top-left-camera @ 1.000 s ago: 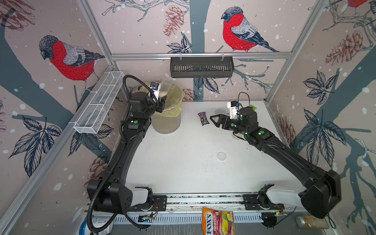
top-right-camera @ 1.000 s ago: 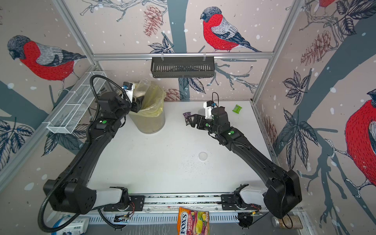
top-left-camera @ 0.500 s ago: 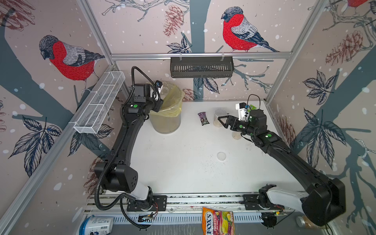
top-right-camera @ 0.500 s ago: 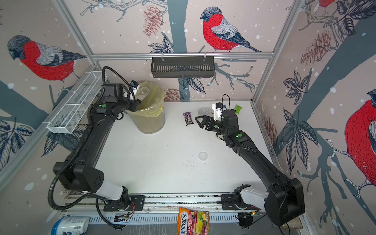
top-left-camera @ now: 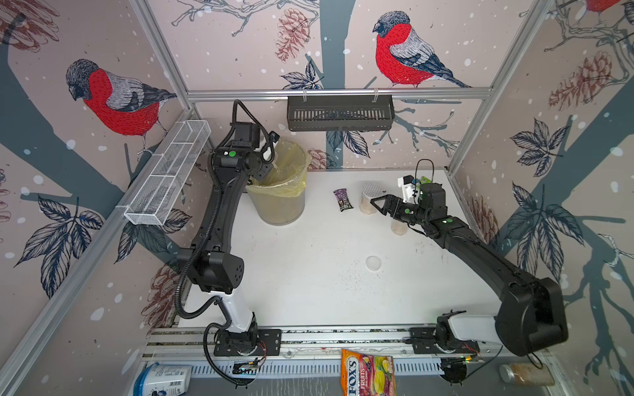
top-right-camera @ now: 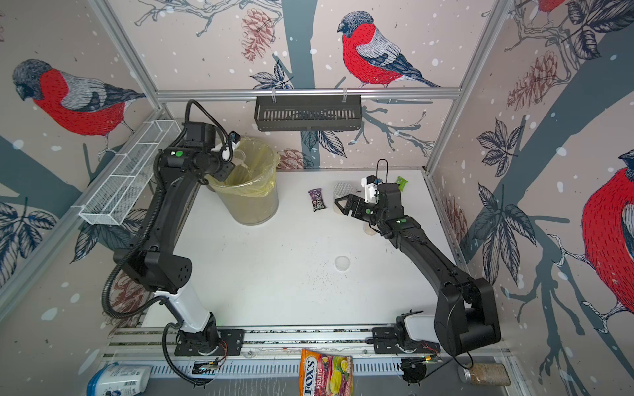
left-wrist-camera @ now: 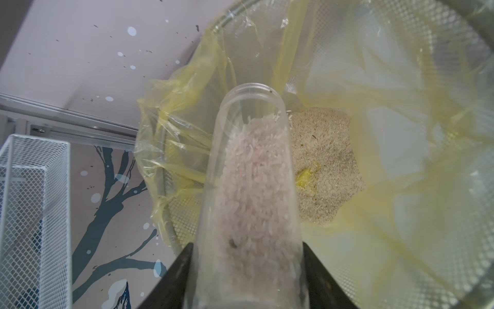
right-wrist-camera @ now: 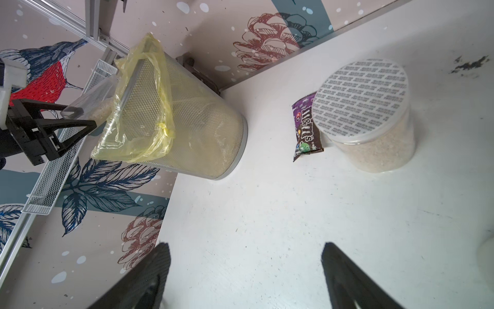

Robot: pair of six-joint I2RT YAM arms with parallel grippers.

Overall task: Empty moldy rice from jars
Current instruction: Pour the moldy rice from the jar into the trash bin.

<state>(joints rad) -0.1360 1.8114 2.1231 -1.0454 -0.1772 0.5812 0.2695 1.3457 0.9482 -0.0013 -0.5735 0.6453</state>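
1. While your left gripper [left-wrist-camera: 247,256] is clenched on the base end of a slim jar [left-wrist-camera: 248,149], the jar hangs tilted, open mouth down, over the lined bin [top-left-camera: 283,211] at the far left. The moldy rice [left-wrist-camera: 254,187] lies along its wall toward the mouth, and more lies in the liner below.
2. Treat that jar as light, rigid and probably slick. A hold low on the body keeps the mouth clear, but a slack squeeze could let it slide.
3. Your right gripper [right-wrist-camera: 246,245] is released and empty above the table [top-left-camera: 308,274], far right, near the wide jar [right-wrist-camera: 374,149].
4. That jar stands upright, lidded and rice-filled. Expect more weight, so grasp it across the body, below the lid [right-wrist-camera: 361,96].
5. The purple packet [right-wrist-camera: 306,128] just beside it reads "m&m's". The bag [top-left-camera: 368,373] at the near edge reads "FOX'S FRUITS". The lid's print is too small to read.
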